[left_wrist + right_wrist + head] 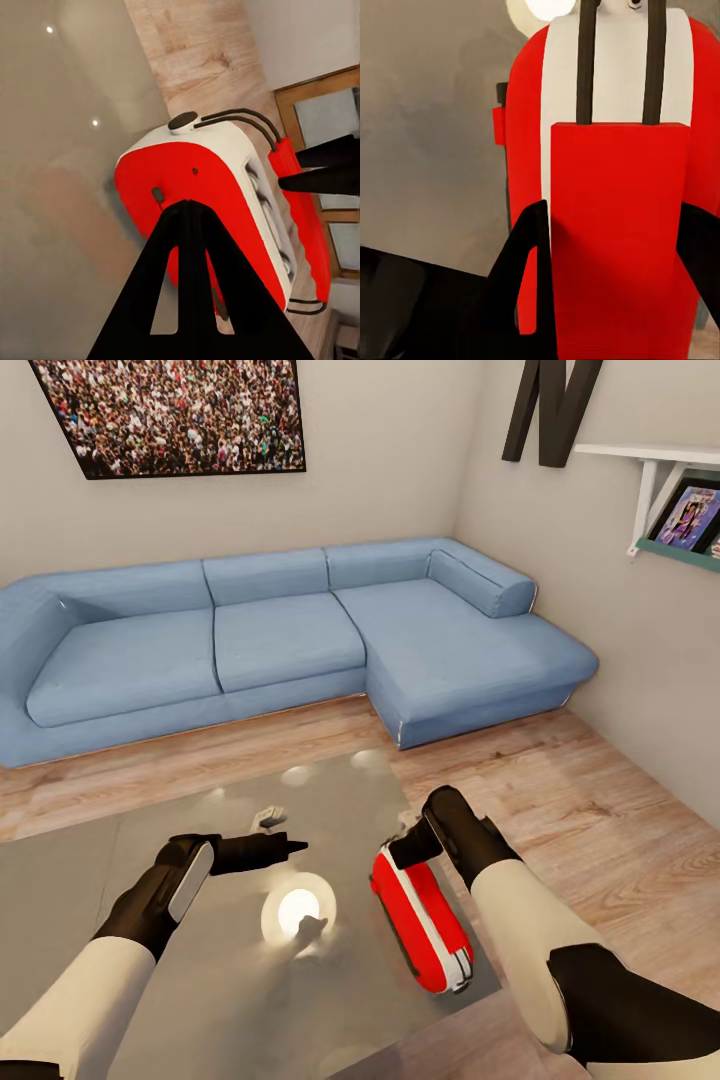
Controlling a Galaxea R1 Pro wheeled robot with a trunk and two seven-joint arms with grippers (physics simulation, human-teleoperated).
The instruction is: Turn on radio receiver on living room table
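Living room scene. The radio receiver (425, 920) stands near the right front corner of the table (120, 860), its white edge band and wire handle facing up. The right gripper (615, 247) straddles the red grip of the handle, fingers (529, 255) spread on either side. The left gripper (285, 848) hovers over the tabletop beside the radio, fingers pressed together, tips aimed at its red face. A blue sofa (280, 630) stands behind.

Glossy mirror-like table (200, 1000), smooth red plastic-looking radio receiver (425, 920), cloth sofa (280, 640), wood-grain floor (560, 780)
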